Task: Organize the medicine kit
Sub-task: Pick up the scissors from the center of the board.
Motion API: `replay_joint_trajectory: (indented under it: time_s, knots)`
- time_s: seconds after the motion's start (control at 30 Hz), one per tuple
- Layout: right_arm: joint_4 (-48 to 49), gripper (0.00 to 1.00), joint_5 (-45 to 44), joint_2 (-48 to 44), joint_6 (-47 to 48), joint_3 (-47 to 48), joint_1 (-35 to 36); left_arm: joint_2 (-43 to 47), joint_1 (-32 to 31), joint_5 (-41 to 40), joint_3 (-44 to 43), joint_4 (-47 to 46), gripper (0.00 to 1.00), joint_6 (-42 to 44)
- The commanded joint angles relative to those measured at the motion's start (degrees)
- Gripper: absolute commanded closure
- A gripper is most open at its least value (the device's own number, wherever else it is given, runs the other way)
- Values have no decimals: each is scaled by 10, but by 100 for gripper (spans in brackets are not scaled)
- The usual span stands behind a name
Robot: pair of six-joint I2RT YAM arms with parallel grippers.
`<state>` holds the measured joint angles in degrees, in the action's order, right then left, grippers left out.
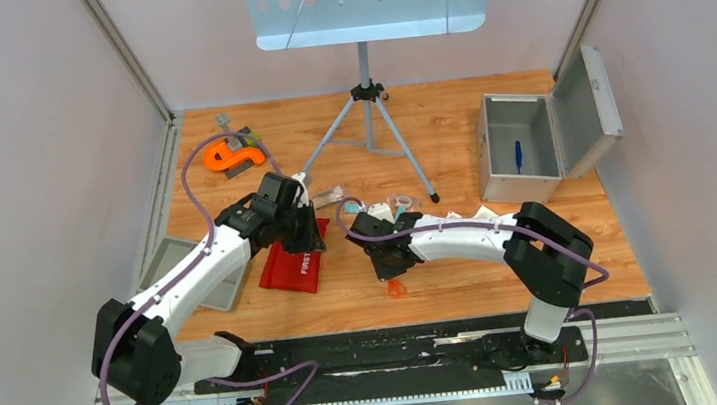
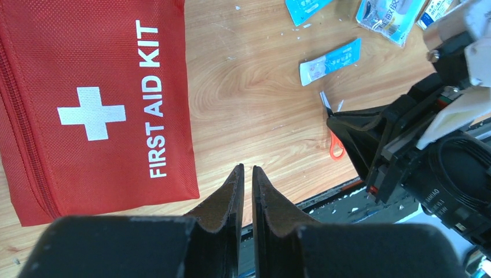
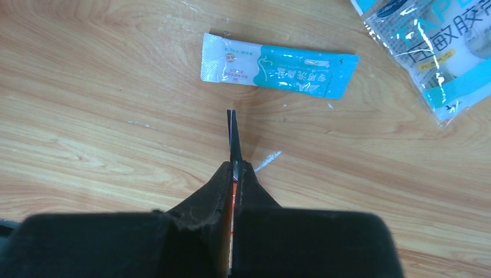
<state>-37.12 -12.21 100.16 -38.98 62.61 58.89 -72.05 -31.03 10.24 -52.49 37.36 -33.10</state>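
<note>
The red first aid kit pouch (image 1: pixel 291 268) lies flat on the wooden table, also in the left wrist view (image 2: pixel 92 104). My left gripper (image 1: pixel 313 237) hovers just right of it, jaws nearly together and empty (image 2: pixel 247 169). My right gripper (image 1: pixel 388 260) is shut on small orange-handled scissors (image 1: pixel 397 288). Their blades (image 3: pixel 233 136) stick out past the gripper's tip (image 3: pixel 235 168), and the orange handle shows in the left wrist view (image 2: pixel 336 149). A teal and white sachet (image 3: pixel 278 72) lies just beyond the blade tips.
More medical packets (image 1: pixel 400 203) lie behind the right gripper; one bag shows in the right wrist view (image 3: pixel 446 52). An open metal case (image 1: pixel 519 145) stands at the back right. A music stand tripod (image 1: pixel 370 111), an orange clamp (image 1: pixel 229 156) and a grey tray (image 1: pixel 181 271) are also here.
</note>
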Motion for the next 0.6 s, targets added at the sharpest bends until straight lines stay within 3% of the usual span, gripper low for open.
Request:
replay_joint_trajectory:
  time_s: [0.0,0.4,0.57]
  knots:
    - [0,100,-17,-43,9,-4,4,0,2,4,-8,-15,83,6]
    - [-56,100,-83,-90,21,21,-1,-6,2,6,-16,-15,83,7]
    - [-91,100,-122,-145,55,45,-57,-8,2,5,-16,-15,83,8]
